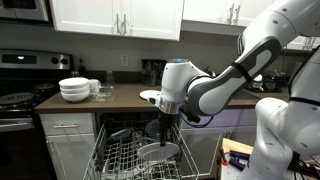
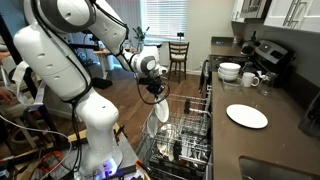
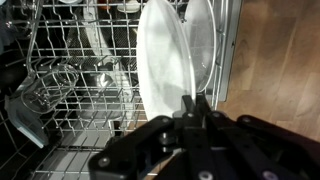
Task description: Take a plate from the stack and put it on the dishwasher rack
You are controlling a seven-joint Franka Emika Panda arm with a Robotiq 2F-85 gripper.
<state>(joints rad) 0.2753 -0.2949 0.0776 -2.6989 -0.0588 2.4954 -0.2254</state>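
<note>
My gripper [image 3: 195, 104] is shut on the rim of a white plate [image 3: 160, 60] and holds it upright over the dishwasher rack [image 3: 70, 95]. A second upright plate [image 3: 207, 45] stands just behind it. In both exterior views the gripper [image 1: 165, 124] [image 2: 154, 93] hangs above the open rack [image 1: 125, 158] [image 2: 190, 135], with the held plate [image 1: 160, 151] [image 2: 162, 120] down among the tines. A single white plate [image 1: 150, 96] [image 2: 246, 116] lies flat on the counter.
A pile of deep white bowls [image 1: 74, 90] [image 2: 229, 71] and cups [image 1: 95, 87] stand on the counter near the stove [image 1: 15, 98]. The rack holds glasses and other dishes [image 3: 50, 85]. A wooden chair [image 2: 178, 55] stands on the wooden floor behind.
</note>
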